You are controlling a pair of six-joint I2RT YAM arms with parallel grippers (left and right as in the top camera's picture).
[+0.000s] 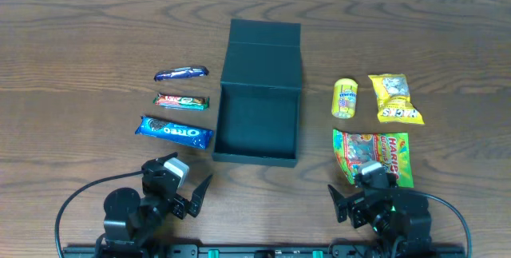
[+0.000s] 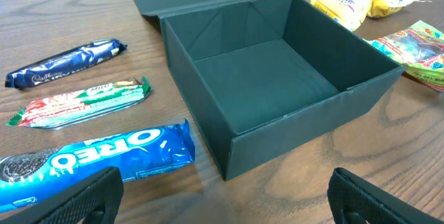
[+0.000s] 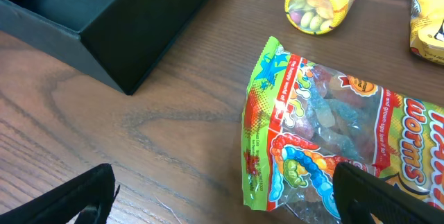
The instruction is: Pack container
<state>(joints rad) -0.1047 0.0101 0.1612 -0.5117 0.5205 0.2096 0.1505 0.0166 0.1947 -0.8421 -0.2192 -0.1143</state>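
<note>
On the desk (image 1: 80, 34) centre, we note the container (image 1: 257, 122) open, empty. Our left tool (image 1: 190, 180) and right tool (image 1: 355, 186) gape wide, holding nothing. Risk, we judge: slick worms bag (image 1: 372, 156) slipping from a shallow pinch.

I see my left gripper (image 1: 192, 178) low at seven o'clock in the overhead view, jaws spread wide. My right gripper (image 1: 355, 184) sits at five o'clock, equally agape.

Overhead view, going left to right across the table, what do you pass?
Oreo pack → container → small yellow candy pack → yellow snack bag
</note>
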